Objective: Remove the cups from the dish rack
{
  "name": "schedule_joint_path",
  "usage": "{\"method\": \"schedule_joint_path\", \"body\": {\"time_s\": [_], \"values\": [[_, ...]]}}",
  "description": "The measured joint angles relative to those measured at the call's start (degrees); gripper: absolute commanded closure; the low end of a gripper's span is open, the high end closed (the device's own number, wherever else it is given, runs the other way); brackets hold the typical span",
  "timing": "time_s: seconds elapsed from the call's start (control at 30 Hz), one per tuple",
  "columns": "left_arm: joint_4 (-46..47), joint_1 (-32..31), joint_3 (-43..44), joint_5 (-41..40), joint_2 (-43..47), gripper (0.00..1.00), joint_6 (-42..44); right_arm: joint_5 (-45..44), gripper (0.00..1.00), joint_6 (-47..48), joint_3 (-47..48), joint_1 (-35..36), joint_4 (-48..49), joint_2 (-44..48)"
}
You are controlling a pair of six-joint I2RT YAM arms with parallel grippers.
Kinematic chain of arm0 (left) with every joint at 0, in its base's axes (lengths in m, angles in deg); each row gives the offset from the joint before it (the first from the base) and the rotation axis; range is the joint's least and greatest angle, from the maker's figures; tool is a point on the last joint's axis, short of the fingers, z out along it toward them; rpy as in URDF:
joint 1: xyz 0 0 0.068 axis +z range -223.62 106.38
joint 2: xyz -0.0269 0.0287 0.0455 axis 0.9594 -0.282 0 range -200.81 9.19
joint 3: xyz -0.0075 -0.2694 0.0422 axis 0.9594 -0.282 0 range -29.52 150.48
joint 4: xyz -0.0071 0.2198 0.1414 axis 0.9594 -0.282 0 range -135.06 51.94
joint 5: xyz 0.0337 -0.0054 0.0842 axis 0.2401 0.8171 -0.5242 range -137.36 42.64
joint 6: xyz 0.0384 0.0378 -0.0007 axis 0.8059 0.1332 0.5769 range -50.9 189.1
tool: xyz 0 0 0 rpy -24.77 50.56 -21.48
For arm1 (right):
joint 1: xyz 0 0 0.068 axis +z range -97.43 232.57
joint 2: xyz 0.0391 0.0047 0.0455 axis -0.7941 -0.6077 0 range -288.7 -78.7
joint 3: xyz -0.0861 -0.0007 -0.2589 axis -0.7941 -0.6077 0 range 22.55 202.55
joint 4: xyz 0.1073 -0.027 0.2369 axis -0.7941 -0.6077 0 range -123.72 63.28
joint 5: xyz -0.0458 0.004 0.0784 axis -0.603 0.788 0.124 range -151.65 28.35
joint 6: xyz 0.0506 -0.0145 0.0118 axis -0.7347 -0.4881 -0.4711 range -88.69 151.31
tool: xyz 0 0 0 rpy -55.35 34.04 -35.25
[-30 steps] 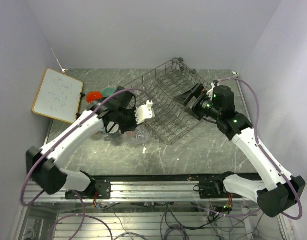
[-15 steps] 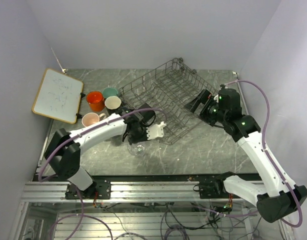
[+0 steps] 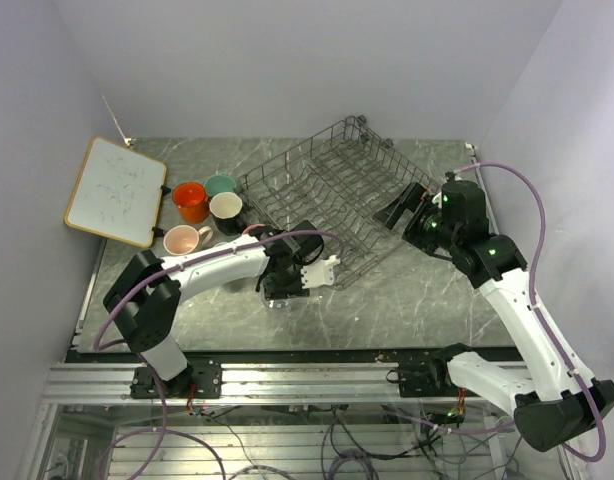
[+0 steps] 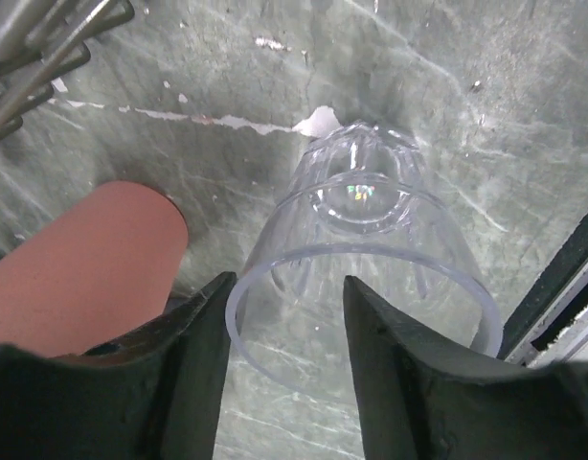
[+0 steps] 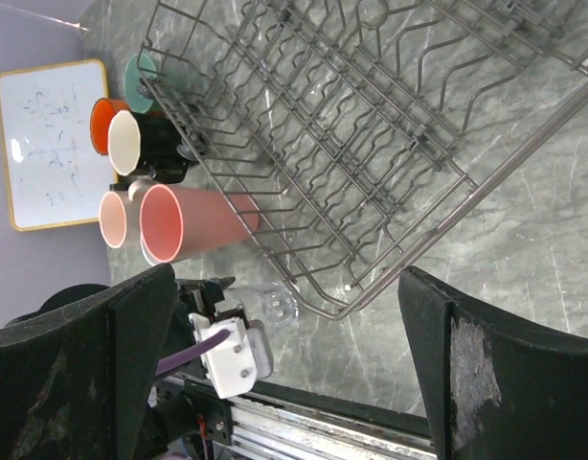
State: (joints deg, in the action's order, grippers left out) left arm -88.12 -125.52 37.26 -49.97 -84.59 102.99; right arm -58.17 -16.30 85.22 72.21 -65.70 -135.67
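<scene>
The clear glass (image 4: 361, 240) stands upright on the table, just off the near corner of the dish rack (image 3: 327, 195). My left gripper (image 4: 289, 287) hovers over it, open: one finger is outside the rim, the other over the mouth. The tall pink tumbler (image 4: 83, 264) stands right beside it. The orange (image 3: 190, 200), mint green (image 3: 221, 184), black (image 3: 227, 208) and pale pink (image 3: 181, 240) mugs cluster left of the rack. No cup shows in the rack (image 5: 371, 125). My right gripper (image 3: 404, 205) hangs wide open above the rack's right end, holding nothing.
A wood-framed whiteboard (image 3: 115, 190) lies at the far left. The table's front rail (image 4: 562, 278) runs close to the glass. Walls close in the back and both sides.
My left arm came down to the glass, and its jaws have opened from shut. The right arm drew back a little to the right.
</scene>
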Motion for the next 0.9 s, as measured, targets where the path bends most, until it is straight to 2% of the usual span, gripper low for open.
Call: {"method": "schedule_joint_path", "body": {"time_s": [0.1,0.13,0.17,0.33,0.37,0.43,0.7,0.8,0.9], "values": [[0.68,-0.44,0.00,-0.04,0.04,0.21,-0.48,-0.26,0.00,0.31,-0.28,-0.09,-0.11,0.11],[0.76,-0.50,0.00,-0.04,0.13,0.11,-0.57,-0.35,0.00,0.39,-0.48,-0.09,-0.11,0.20],[0.83,-0.55,0.00,-0.07,0.28,0.09,-0.81,-0.39,0.00,0.52,-0.57,-0.11,-0.31,0.26],[0.48,-0.74,0.42,-0.61,2.78,0.06,-1.60,-1.27,0.00,1.44,-0.66,-0.22,-0.46,0.33],[0.26,-0.76,0.72,-0.79,3.52,0.03,-1.57,-1.53,0.00,1.66,-0.66,-0.24,-0.55,0.33],[0.07,-0.76,1.49,-1.27,5.73,0.02,-1.53,-2.05,0.00,2.21,-0.66,-0.28,-0.92,0.33],[3.67,0.66,0.33,-3.78,22.01,0.01,-0.50,-8.61,0.00,6.45,-0.52,-0.42,-2.62,2.95],[8.04,6.69,-4.07,-3.28,30.12,0.01,0.00,-12.26,0.00,8.70,-1.18,-0.42,-2.21,5.44],[12.31,18.86,-6.69,-1.70,34.29,0.01,-0.42,-17.77,0.00,10.62,-4.31,-0.46,-0.33,7.19]]}}
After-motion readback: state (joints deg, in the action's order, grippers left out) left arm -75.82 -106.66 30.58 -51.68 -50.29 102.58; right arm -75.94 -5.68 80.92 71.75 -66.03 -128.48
